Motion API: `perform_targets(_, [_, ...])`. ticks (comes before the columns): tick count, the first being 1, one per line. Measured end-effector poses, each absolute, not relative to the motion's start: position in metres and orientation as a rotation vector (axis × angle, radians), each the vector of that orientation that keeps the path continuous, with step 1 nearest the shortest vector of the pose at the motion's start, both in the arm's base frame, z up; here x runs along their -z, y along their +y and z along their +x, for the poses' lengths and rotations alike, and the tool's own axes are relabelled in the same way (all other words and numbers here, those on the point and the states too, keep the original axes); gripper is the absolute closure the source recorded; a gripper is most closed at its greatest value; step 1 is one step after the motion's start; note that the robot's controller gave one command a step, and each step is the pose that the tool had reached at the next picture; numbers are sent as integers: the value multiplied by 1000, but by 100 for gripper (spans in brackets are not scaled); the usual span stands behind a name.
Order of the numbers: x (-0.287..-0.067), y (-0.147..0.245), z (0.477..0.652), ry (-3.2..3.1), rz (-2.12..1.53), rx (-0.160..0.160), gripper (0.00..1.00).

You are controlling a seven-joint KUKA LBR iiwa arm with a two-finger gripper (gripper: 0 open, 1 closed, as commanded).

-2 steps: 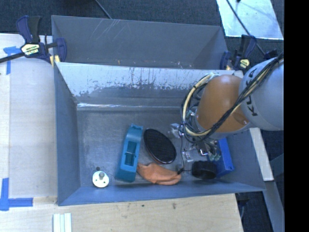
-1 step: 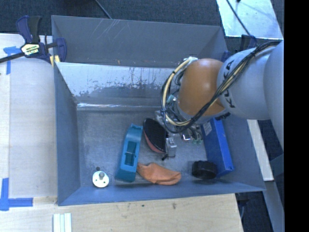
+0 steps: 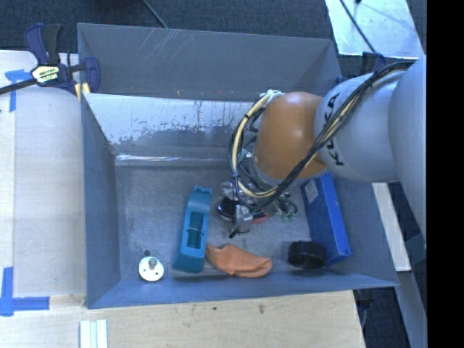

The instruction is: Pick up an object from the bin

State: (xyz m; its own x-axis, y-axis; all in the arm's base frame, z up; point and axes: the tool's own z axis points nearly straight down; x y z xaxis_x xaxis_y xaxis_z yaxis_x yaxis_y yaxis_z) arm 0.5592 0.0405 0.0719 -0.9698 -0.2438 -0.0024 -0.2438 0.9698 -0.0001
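My gripper (image 3: 236,214) hangs low over the middle of the bin floor, below the arm's wrist. Just left of it lies a blue tape dispenser (image 3: 193,230), long and narrow, pointing from the back toward the front wall. A soft orange-tan lump (image 3: 239,261) lies in front of the gripper against the front wall, touching the dispenser's front end. Nothing shows in the gripper's grasp.
A long blue box (image 3: 328,217) lies along the right wall with a black round thing (image 3: 307,254) at its front end. A small white disc (image 3: 151,268) sits in the front left corner. The arm and its orange cover hide the back right floor.
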Motion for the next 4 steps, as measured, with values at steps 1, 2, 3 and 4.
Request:
perform_targets(1, [-72, 40, 559, 3115, -386, 0, 100])
perform_targets(2, [-71, 40, 559, 3116, -383, -1, 100])
perform_targets(3, [-71, 29, 560, 3116, -380, -1, 100])
perform_targets(4, [-71, 29, 571, 3116, -382, 1, 100])
